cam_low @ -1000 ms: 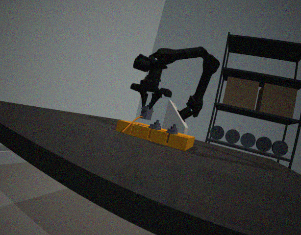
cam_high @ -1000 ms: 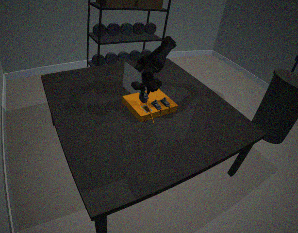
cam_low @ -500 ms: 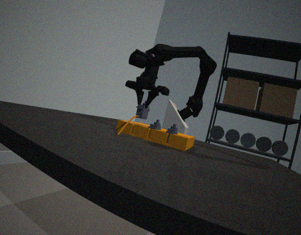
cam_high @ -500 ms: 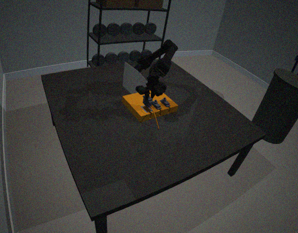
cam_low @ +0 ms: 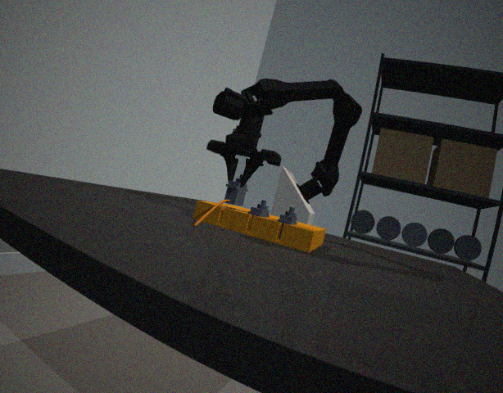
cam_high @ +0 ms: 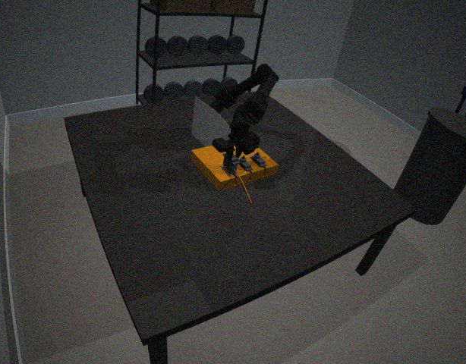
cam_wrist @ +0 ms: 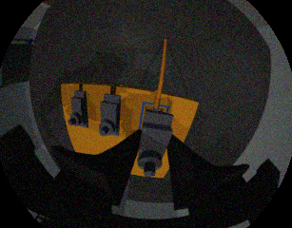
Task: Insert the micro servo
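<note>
I've got the gripper [cam_low: 242,179] pinching the micro servo [cam_low: 236,192] just over the marked pocket [cam_wrist: 156,113], next I lower it straight in, cable [cam_wrist: 163,70] toward the notch

The arm [cam_low: 302,91] is matte black throughout, built of rounded tubular links with bulkier joint housings. The gripper [cam_low: 242,169] has a wide black crossbar body carrying two tapered black fingers [cam_low: 232,167]. Finer details are not discernible.
</note>
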You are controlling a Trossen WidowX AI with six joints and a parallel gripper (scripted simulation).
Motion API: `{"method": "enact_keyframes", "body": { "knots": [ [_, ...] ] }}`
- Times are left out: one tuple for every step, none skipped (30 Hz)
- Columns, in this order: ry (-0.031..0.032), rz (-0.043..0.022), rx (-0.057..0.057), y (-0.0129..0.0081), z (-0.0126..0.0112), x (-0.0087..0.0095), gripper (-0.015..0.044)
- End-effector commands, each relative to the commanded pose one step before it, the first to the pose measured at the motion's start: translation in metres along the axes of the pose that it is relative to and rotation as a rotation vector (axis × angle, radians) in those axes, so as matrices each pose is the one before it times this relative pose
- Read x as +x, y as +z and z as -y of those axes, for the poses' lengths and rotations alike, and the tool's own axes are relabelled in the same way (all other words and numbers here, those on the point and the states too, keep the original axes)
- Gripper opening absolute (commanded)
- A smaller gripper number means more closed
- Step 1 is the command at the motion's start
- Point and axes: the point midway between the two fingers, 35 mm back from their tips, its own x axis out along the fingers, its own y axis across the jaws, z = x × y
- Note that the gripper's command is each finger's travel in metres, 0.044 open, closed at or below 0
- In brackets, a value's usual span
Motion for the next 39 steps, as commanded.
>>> {"method": "enact_keyframes", "body": {
  "knots": [
    [0.00489,0.00454,0.0097,-0.00034,0.00093,0.00324,0.0],
    [0.0,0.0,0.0,0.0,0.0,0.0,0.0],
    [0.0,0.0,0.0,0.0,0.0,0.0,0.0],
    [0.0,0.0,0.0,0.0,0.0,0.0,0.0],
    [0.0,0.0,0.0,0.0,0.0,0.0,0.0],
    [0.0,0.0,0.0,0.0,0.0,0.0,0.0],
    [0.0,0.0,0.0,0.0,0.0,0.0,0.0],
    [0.0,0.0,0.0,0.0,0.0,0.0,0.0],
    [0.0,0.0,0.0,0.0,0.0,0.0,0.0],
    [0.00001,0.0,0.0,0.0,0.0,0.00025,0.0],
    [0.00002,0.0,0.0,0.0,0.0,0.0005,0.0],
    [0.00003,0.00001,0.0,0.0,-0.00001,0.00067,0.0],
    [0.00005,0.00001,0.0,0.0,-0.00001,0.0009,0.0],
    [0.00005,0.00001,0.0,0.0,-0.00001,0.00091,0.0],
    [0.00005,0.00001,0.0,0.0,-0.00001,0.00098,0.0],
    [0.00006,0.0,0.0,0.0,-0.00001,0.00097,0.0],
    [0.00005,0.00001,0.0,0.0,-0.00001,0.00093,0.0],
    [0.00006,0.00001,0.0,0.0,-0.00001,0.00101,0.0],
    [0.00005,0.00001,0.0,0.0,-0.00001,0.00098,0.0],
    [0.00006,0.00001,0.0,0.0,-0.00001,0.00103,0.0],
    [0.00005,0.00001,0.0,0.0,-0.00001,0.00099,0.0],
    [0.00006,0.00001,0.0,0.0,-0.00001,0.00103,0.0],
    [0.00005,0.00001,0.0,0.0,-0.00001,0.00099,0.0],
    [0.00006,0.00001,0.0,0.0,-0.00001,0.00103,0.0],
    [0.00005,0.00001,0.0,0.0,-0.00001,0.00099,0.0],
    [0.00006,0.0,0.0,0.0,-0.00001,0.00103,0.0],
    [0.00005,0.00001,0.0,0.0,-0.00001,0.00099,0.0],
    [0.00006,0.0,0.0,0.0,-0.00001,0.00103,0.0],
    [0.00005,0.00001,0.0,0.0,-0.00001,0.00099,0.0],
    [0.00006,0.0,0.0,0.0,-0.00001,0.00103,0.0],
    [0.00005,0.0,0.0,0.0,-0.00001,0.00099,0.0],
    [0.00006,0.0,0.0,0.0,-0.00001,0.00103,0.0],
    [0.00005,0.0,0.0,0.0,-0.00001,0.00099,0.0],
    [0.00006,0.0,0.0,0.0,-0.00001,0.00103,0.0],
    [0.00005,0.0,0.0,0.0,-0.00001,0.00099,0.0],
    [0.00006,0.0,0.0,0.0,-0.00001,0.00103,0.0],
    [0.00005,0.0,0.0,0.0,-0.00001,0.00099,0.0],
    [0.00006,0.0,0.0,0.0,-0.00001,0.00103,0.0],
    [0.00005,0.0,0.0,0.0,-0.00001,0.00099,0.0]
  ]
}}
